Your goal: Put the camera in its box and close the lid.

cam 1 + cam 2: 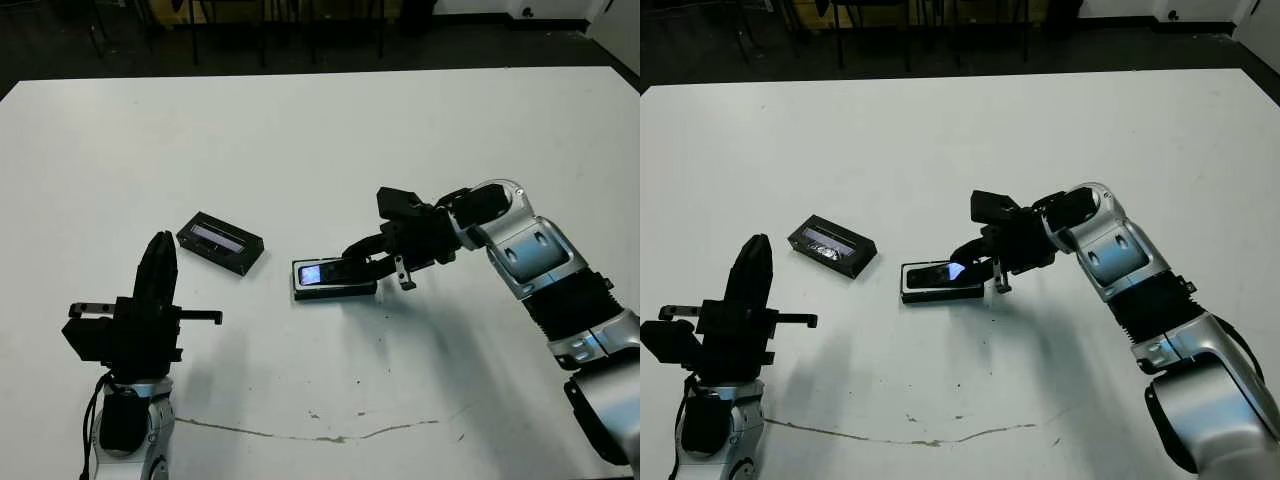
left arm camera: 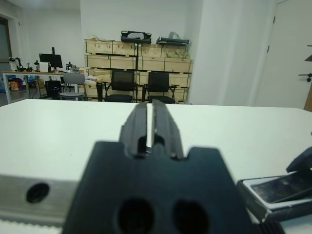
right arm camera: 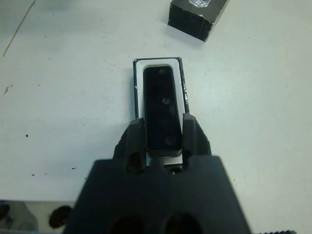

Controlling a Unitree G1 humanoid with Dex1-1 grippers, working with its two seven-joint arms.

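Right wrist view: the right hand [image 3: 163,131] pinches the near end of the camera [image 3: 161,105], its two fingers [image 3: 135,139] pressed on the long sides, as the camera lies over the white-lined box [image 3: 158,63]. White lining shows around the far end and along one side, so the camera appears lined up with the box; whether it is fully seated cannot be told. By this reading the first half of the task is nearly done: release remains, then the lid.

The lid [image 1: 220,242] lies apart on the desk [image 1: 330,140], at about 10 o'clock from the box, untouched. The left hand [image 1: 158,275] is held roughly level above the desk near the desk's front edge, fingers pressed together and empty.

The desk is bare all around, with open room at 12 o'clock and between lid and box. All three items sit well clear of every edge.
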